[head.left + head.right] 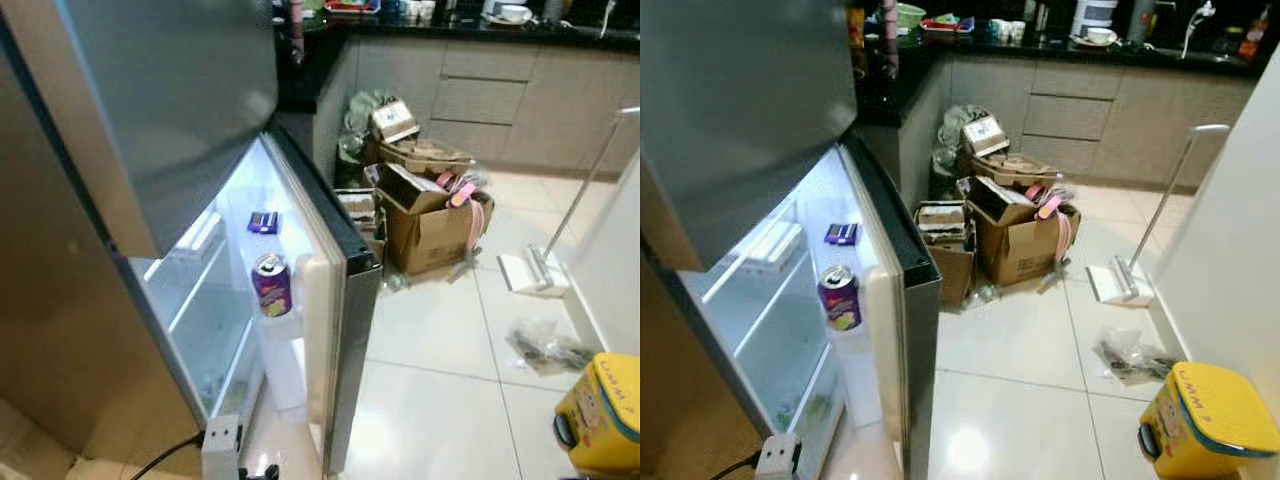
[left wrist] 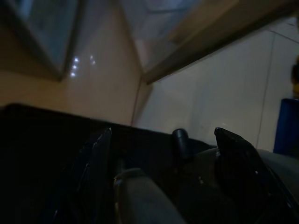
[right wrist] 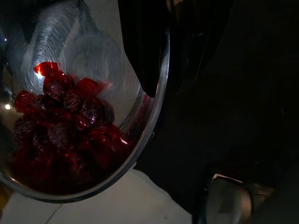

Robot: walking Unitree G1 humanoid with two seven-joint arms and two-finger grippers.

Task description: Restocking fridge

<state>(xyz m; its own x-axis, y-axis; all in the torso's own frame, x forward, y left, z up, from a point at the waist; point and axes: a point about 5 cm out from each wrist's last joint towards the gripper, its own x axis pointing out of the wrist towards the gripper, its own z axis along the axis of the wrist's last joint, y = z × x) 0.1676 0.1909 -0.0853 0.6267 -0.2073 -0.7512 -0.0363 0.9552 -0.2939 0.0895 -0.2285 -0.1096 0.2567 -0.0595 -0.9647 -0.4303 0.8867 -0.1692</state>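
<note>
The fridge [image 1: 170,110] stands at the left with its lower door [image 1: 335,300] swung open and the inside lit. A purple drink can [image 1: 271,285] stands on a door shelf, and a small blue packet [image 1: 264,221] lies behind it on the same shelf. In the right wrist view, a steel bowl [image 3: 88,51] holds dark red fruit [image 3: 65,126]. My right gripper [image 3: 156,88] is shut on the bowl's rim, one black finger [image 3: 140,46] lying inside the rim. In the dark left wrist view, my left gripper [image 2: 163,144] hangs open with nothing between its fingers.
Open cardboard boxes [image 1: 425,225] are heaped on the tiled floor beyond the door, below the kitchen counter [image 1: 480,30]. A white mop [image 1: 535,270], a crumpled plastic bag [image 1: 545,345] and a yellow bin [image 1: 605,415] are on the right. The white camera on my left wrist is in front of the fridge.
</note>
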